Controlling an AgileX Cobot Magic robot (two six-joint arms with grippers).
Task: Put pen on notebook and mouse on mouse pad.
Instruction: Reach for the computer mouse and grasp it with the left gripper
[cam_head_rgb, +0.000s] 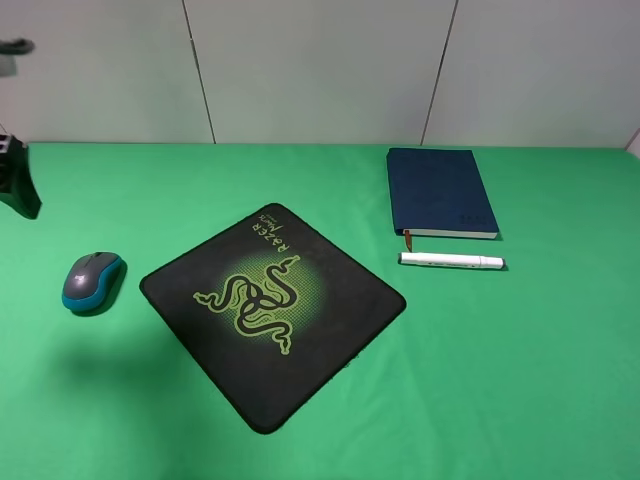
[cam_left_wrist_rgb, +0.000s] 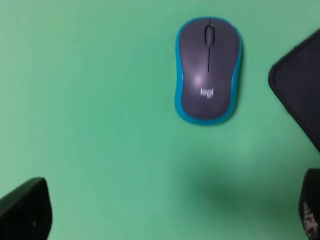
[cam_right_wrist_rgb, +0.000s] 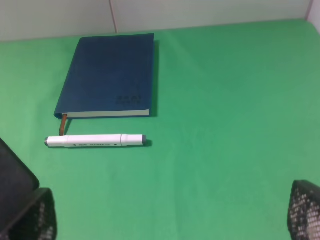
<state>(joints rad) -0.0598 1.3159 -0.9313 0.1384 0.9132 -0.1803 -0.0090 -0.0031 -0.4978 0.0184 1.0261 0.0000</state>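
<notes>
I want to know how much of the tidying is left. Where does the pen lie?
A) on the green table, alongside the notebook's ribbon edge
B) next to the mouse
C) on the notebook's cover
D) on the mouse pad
A: the pen lies flat on the green table, parallel to the ribbon edge of the notebook, whose cover is bare.
</notes>
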